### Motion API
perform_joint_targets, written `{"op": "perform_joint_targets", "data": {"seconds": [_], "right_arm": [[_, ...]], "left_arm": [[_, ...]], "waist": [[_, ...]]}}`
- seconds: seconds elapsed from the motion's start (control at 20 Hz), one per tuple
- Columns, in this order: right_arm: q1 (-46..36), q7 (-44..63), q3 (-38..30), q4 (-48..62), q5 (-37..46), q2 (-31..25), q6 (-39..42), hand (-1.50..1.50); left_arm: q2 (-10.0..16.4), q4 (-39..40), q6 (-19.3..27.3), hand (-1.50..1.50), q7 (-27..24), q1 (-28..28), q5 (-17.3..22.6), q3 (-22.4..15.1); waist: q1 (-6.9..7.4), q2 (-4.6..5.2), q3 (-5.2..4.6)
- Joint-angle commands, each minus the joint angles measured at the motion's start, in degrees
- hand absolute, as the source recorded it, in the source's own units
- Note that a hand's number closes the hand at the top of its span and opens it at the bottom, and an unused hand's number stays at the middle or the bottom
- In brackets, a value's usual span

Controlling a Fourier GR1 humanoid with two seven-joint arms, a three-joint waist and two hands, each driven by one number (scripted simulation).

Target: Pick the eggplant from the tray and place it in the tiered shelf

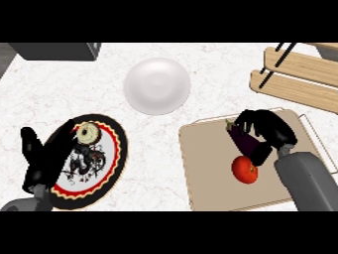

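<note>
Fingers: the black fingers [254,120] of the right hand [272,132] curl down over the upper end of the long dark-purple eggplant [245,144], closed around it rather than spread.
Eggplant: it lies slanted on the flat beige rectangular tray [200,171], near the middle. Whether it is off the surface yet cannot be told.
Step in hand: securing the hold and lifting, judging by the pose.
Doing it well: the hold sits near one end, so the free end may droop. A straight rise before any sideways travel should keep that end off the tray. The eggplant is smooth and rounded and could roll inside the curl.
Nearest neighbour: a round red tomato [245,169] touches or sits just beside the eggplant's lower end. A dragged lift would likely nudge it.
Destination: the light wooden tiered shelf [303,74] with thin black uprights stands beyond the tray at the far right. The path is short, but the black uprights and the upper board's edge call for a low, level entry.
Further out: a plain round white plate [157,85] sits on the pale marbled counter [69,94], left of the route.
Left side: the left hand [43,158] rests open, fingers up, over a black-rimmed patterned plate [116,149] carrying a pale ring-shaped pastry [88,133], well apart from the work.
Far corner: a dark grey box [58,50], out of the way.
</note>
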Motion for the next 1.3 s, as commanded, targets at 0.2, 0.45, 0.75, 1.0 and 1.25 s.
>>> {"op": "perform_joint_targets", "data": {"seconds": [0.2,0.45,0.75,1.0,1.25], "right_arm": [[0.5,17.3,-6.2,-0.8,-1.9,5.3,-0.5,1.50],[3.8,24.0,-6.1,-22.1,-2.8,7.2,-1.5,1.50],[1.7,34.6,-8.0,-42.3,-1.2,4.6,1.2,1.50],[-1.5,48.0,-11.7,-57.8,-3.4,2.0,10.5,1.50],[-13.3,53.3,-21.6,-55.1,-9.4,-3.7,15.9,1.50]], "left_arm": [[-0.4,1.2,1.1,0.00,-1.2,0.2,-1.9,-0.2],[-1.1,0.3,0.7,0.00,-1.5,1.5,-1.5,-0.3],[0.7,-1.7,-0.5,0.00,0.9,1.3,1.0,1.9],[-0.7,-0.8,0.9,0.00,1.4,0.6,-1.5,-0.3],[0.3,6.0,-1.0,0.00,-2.3,-3.7,-0.3,2.5]], "waist": [[-0.21,0.77,0.89],[-0.88,0.43,0.87],[-1.48,0.09,0.82],[-1.57,0.20,0.83],[-0.63,0.76,0.85]]}}
